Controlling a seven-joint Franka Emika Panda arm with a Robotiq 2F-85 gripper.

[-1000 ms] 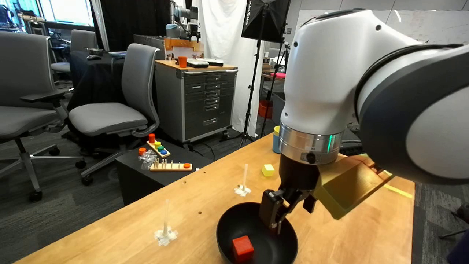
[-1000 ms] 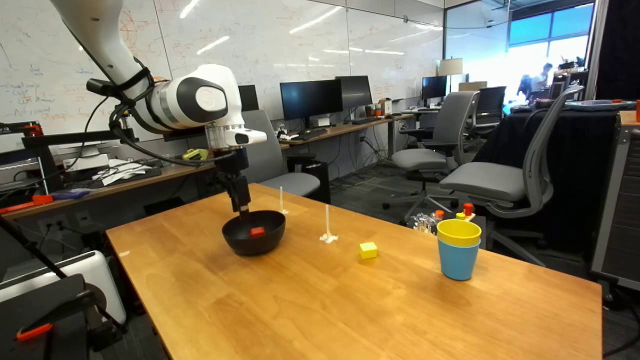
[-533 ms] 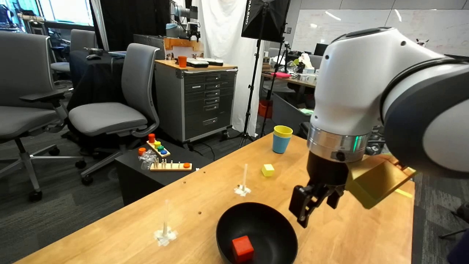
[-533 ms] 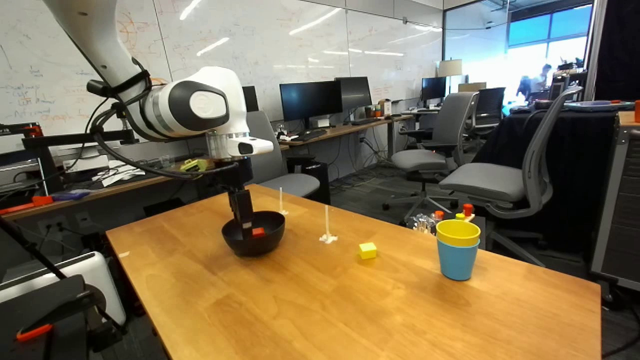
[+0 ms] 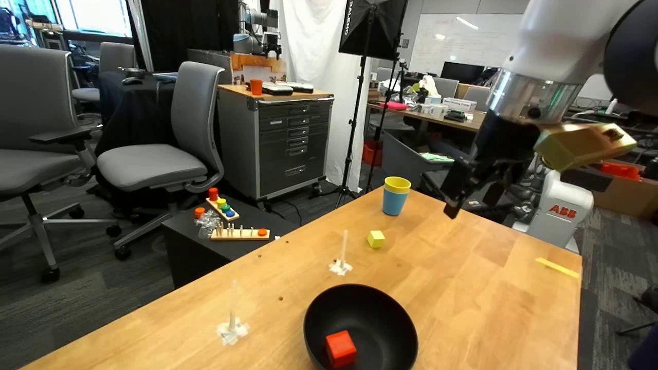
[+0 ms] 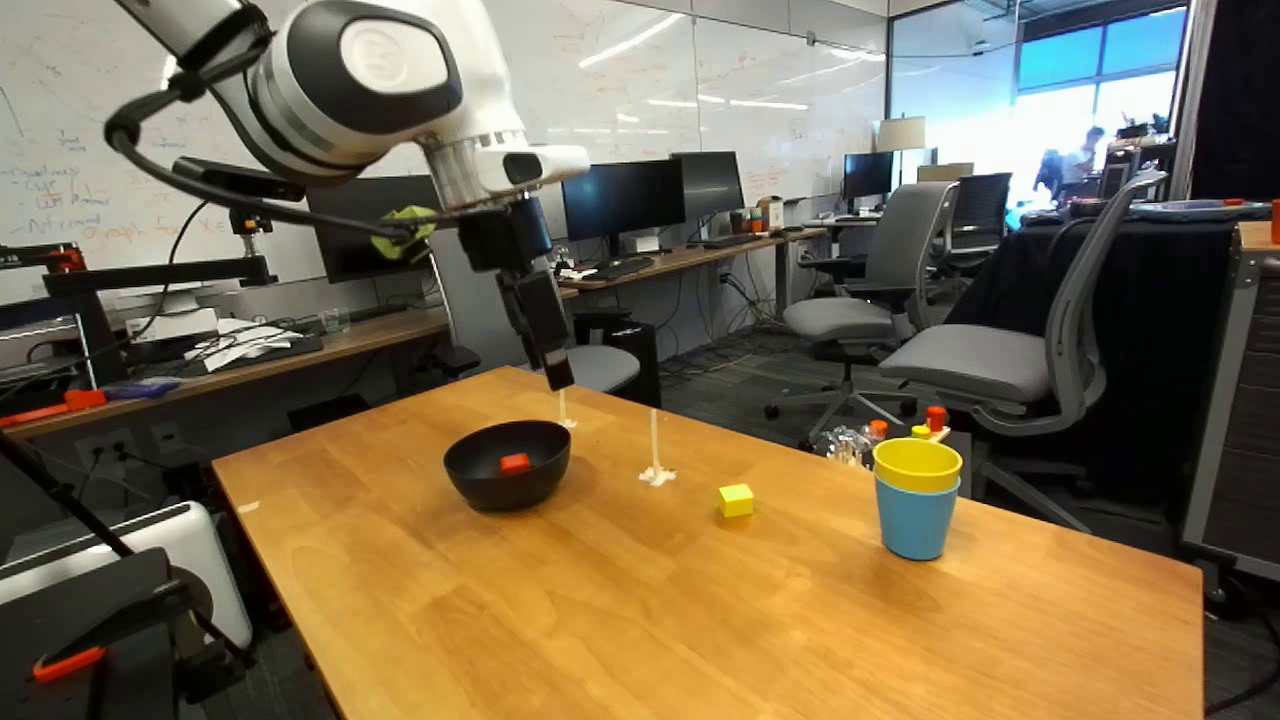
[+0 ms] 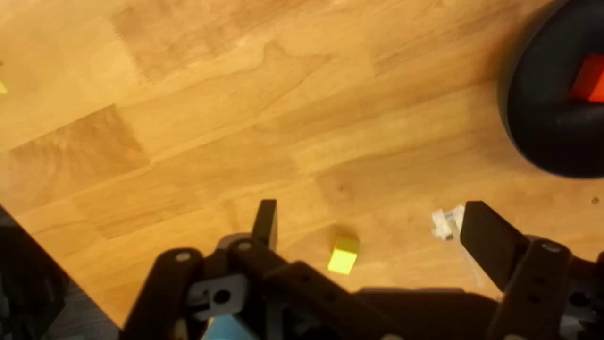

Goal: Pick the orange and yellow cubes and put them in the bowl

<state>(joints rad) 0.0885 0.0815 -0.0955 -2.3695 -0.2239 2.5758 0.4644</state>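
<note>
Hangs tilted above table (image 6: 700, 620) with wide-spread tool (image 7: 372, 226), overlooking bright yellow cube (image 6: 736, 501) and, in black bowl (image 6: 507, 495), orange-red cube (image 5: 341, 349).

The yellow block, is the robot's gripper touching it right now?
Apart. In an exterior view, the gripper hangs up in the air, and wooden tabletop shows between it and the yellow block.

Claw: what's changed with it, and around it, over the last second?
The claw has lifted away from the bowl, up and to the right in both exterior views. Nothing was gripped or let go; it stays open. Unchanged: the orange-red block in the bowl, the yellow block and cups on the table.
</note>
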